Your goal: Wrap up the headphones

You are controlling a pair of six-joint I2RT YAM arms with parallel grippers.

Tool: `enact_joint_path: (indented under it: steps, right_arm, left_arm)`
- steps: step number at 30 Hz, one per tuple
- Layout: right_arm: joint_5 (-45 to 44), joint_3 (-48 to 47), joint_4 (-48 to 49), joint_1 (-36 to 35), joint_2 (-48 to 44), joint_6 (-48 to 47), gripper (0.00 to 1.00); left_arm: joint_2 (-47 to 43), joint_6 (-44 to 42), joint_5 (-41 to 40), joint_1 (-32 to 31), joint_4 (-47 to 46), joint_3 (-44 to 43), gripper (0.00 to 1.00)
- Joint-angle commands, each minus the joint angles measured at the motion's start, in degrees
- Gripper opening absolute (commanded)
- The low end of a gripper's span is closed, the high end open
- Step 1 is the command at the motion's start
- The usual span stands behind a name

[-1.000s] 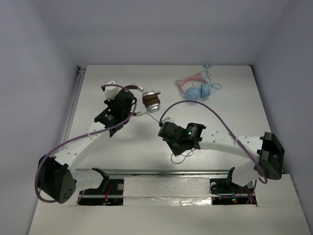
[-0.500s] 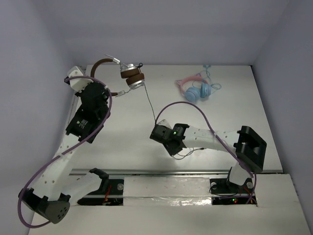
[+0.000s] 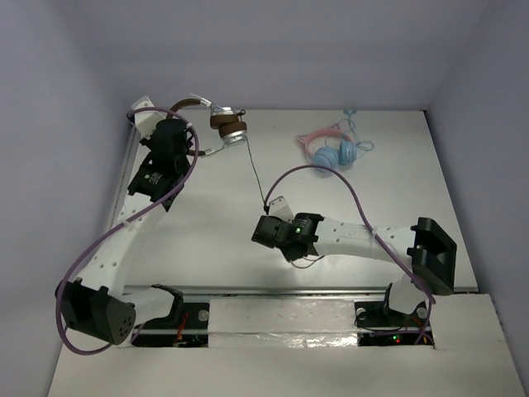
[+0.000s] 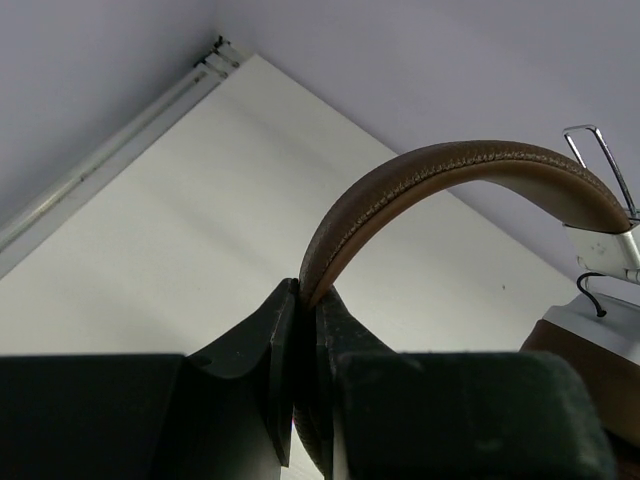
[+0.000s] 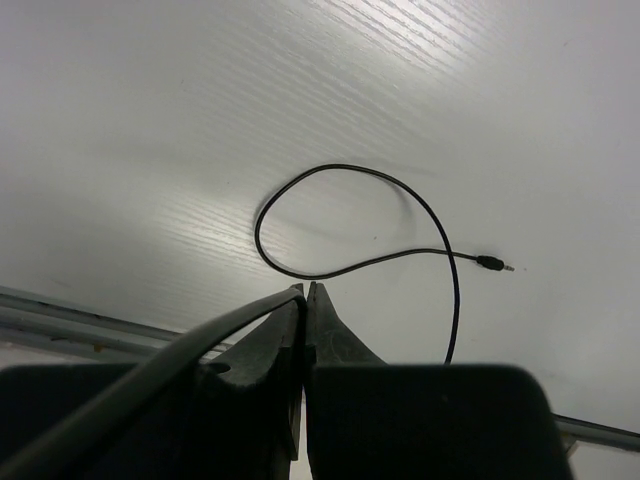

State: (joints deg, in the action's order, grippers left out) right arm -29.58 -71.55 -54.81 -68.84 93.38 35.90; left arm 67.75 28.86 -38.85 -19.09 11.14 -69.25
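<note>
The white worktop (image 3: 207, 215) fills the scene, walled in grey. The left arm reaches to its far left corner, and the left hand (image 4: 306, 300) is pinched tight on the brown headband (image 4: 450, 170). It holds the headphones (image 3: 229, 128) up off the surface, earcups hanging to the right of the hand. The right arm bends inward across the near middle, its right hand (image 5: 303, 292) closed narrow on the thin dark cable (image 3: 256, 175). The cable runs down from the earcups to those fingers in a nearly straight line. A smaller pink-and-blue pair (image 3: 331, 150) lies well apart at the far right. Beyond the right hand, the cable's loose end curls in a loop on the worktop, ending in the plug (image 5: 490, 263).
</note>
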Motion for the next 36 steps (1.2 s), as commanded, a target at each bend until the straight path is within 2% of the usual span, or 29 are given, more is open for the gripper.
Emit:
enact_joint_path:
  steps: [1,11,16,19,24,28,36]
  right_arm:
    - [-4.6,-2.6,0.2,-2.6,0.0,2.0,0.0]
    - [-1.9,-8.7,7.2,-3.7,7.3,-5.7,0.0]
    - [0.9,-9.8,10.9,-3.7,4.3,-8.6,0.0]
    - [-0.8,-7.4,11.3,-2.3,1.8,-8.6,0.0]
    - [0.8,0.8,13.0,-0.9,-1.7,-6.5,0.0]
    - [5.2,1.5,15.5,-0.9,-2.2,-6.6,0.0]
    - [7.8,-10.3,12.5,-4.5,2.7,-10.8,0.0]
  left_arm:
    - [-0.7,3.4,3.2,0.4,-5.0,-3.7,0.0]
    - [-0.2,11.0,19.2,0.4,-10.8,5.8,0.0]
    - [-1.1,13.0,23.9,-0.2,-14.0,11.6,0.0]
    - [-3.7,13.2,27.2,-0.2,-16.0,15.3,0.0]
    - [-5.5,11.0,32.9,5.3,-11.2,11.4,0.0]
    - [-5.5,11.9,33.2,5.3,-11.5,11.6,0.0]
    - [-3.1,13.5,30.9,2.4,-15.4,16.0,0.0]
